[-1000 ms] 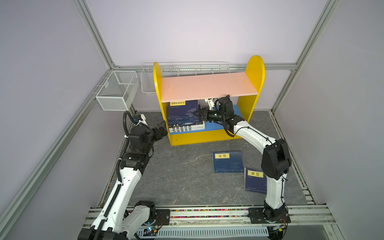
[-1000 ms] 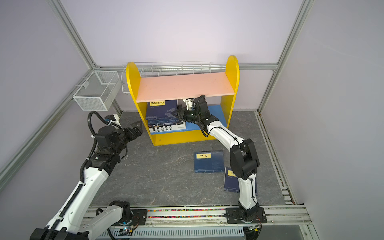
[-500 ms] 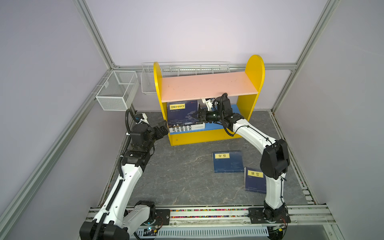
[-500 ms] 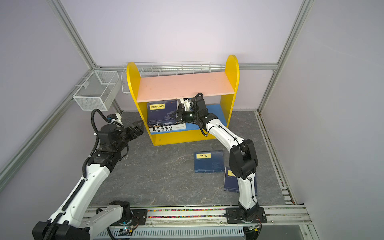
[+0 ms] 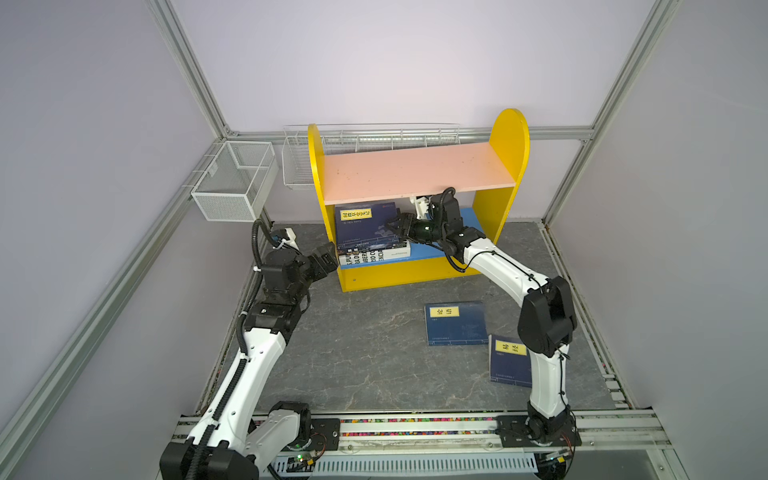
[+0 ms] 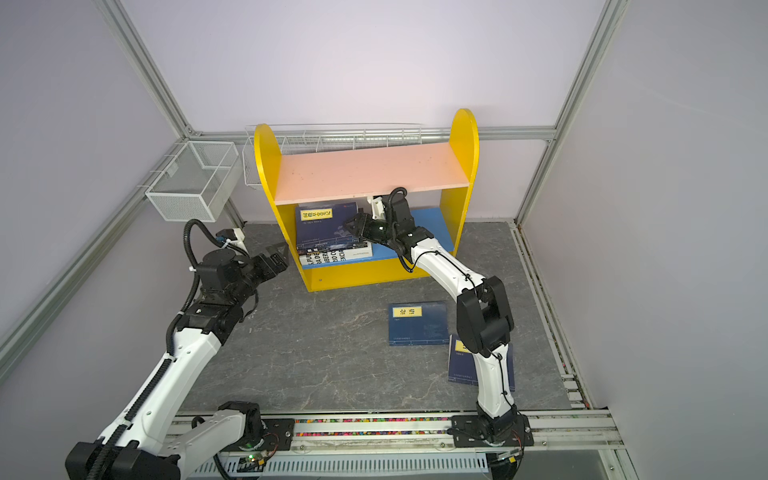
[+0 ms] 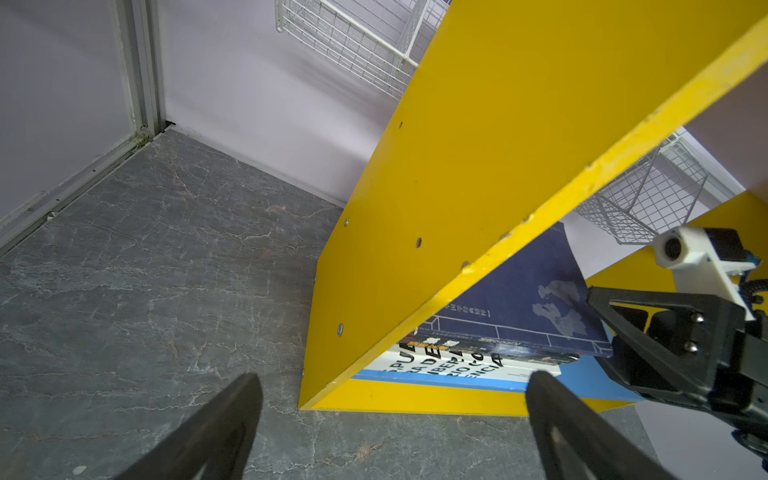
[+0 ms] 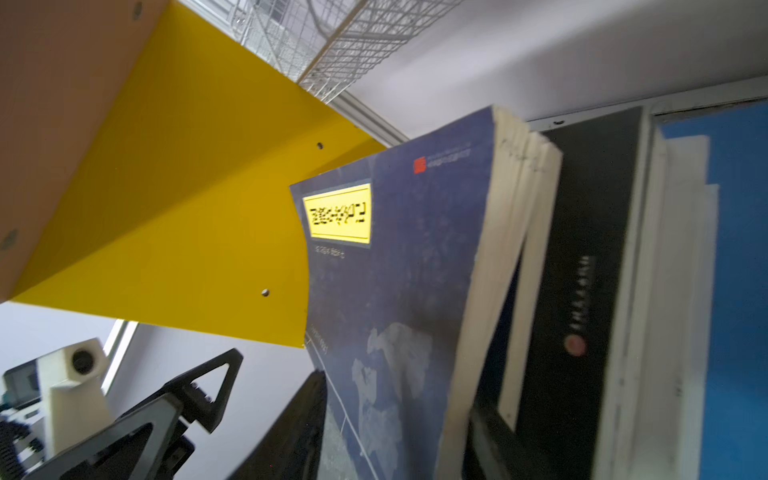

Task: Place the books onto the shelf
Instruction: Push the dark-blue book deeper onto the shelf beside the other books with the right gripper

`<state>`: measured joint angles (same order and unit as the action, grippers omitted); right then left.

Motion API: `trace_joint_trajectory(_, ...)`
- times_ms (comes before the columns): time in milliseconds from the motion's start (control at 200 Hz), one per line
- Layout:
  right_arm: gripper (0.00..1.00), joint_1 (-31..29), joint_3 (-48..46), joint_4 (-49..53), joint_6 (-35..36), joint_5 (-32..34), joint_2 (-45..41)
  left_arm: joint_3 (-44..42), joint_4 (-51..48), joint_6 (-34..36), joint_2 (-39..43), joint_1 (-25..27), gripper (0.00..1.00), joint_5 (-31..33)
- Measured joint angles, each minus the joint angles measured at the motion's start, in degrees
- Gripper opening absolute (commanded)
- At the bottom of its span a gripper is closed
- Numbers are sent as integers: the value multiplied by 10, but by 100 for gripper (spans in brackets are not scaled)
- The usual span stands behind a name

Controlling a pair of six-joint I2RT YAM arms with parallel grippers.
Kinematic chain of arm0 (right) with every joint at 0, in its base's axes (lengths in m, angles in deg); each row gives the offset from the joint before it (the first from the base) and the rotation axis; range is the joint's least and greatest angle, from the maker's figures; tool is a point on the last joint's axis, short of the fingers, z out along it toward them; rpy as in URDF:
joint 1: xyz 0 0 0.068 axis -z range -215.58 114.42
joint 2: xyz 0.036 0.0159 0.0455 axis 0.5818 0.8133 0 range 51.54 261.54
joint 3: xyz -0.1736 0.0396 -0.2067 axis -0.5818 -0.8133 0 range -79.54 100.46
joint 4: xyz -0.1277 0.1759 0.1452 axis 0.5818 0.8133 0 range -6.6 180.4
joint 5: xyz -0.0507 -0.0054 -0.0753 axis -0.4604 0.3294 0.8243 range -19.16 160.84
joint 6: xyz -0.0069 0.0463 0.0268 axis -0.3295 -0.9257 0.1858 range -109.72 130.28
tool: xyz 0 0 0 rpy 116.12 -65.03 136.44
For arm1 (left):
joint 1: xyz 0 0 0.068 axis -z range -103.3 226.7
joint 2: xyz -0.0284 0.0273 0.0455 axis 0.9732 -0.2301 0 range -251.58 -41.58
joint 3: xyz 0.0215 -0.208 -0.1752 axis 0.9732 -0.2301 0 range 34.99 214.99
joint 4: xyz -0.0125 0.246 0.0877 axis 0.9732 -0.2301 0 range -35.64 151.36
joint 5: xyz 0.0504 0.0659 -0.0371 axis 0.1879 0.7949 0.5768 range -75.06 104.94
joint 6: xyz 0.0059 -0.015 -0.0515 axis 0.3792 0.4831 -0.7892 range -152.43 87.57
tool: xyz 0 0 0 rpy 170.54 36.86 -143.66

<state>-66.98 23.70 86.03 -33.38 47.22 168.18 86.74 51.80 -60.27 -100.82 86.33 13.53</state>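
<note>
Where the right arm reaches in under the pink board (image 5: 415, 170), the right gripper (image 5: 395, 226) sits at the right-hand edge of the top navy book (image 5: 365, 226). Its jaws are parted wider than the book is thick, with one finger (image 8: 299, 415) over the cover and the other below the page edge. Whether either finger presses the book I cannot tell. That book lies cover up on a stack at the left end of the blue board (image 5: 471, 216), against the left yellow side of the shelf (image 5: 316, 174). In the right wrist view its pages fan, and a gap shows between it and the black book (image 8: 590, 270) beneath. At the bottom of the stack lies the white book (image 5: 374, 257), its black lettering facing the front.

The left gripper (image 5: 328, 255) is held high just outside the shelf's left side, near the front corner, jaws spread wide with nothing between them.

On the grey floor (image 5: 365, 353) in front of the shelf, right of the middle, a second navy book (image 5: 455, 324) lies flat. A third navy book (image 5: 509, 359) lies nearer the rail, corner to corner with it and partly behind the right arm. Wire baskets (image 5: 235, 183) hang on the walls behind and to the left of the shelf
</note>
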Motion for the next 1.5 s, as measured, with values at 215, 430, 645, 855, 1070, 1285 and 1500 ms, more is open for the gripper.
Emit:
trace_joint_trajectory(215,47,-2,-35,0,13,60,-19,-6,3,-3,0,-1,99,-2)
trace_joint_trajectory(430,37,-5,-36,-4,17,68,-20,-11,4,-6,0,-2,99,-2)
trace_joint_trajectory(645,32,-11,-34,-11,17,69,-20,-12,4,-6,-1,-2,99,-7)
trace_joint_trajectory(855,32,-14,-25,-16,17,73,-18,-12,19,0,-24,-3,99,-27)
trace_joint_trajectory(1070,32,-14,-14,-26,16,77,-7,-12,33,40,-68,-3,100,-51)
trace_joint_trajectory(1285,36,-14,-13,-36,14,80,-3,0,37,76,-126,-3,95,-60)
trace_joint_trajectory(1500,36,-14,-13,-36,14,80,-3,1,56,79,-146,-3,92,-53)
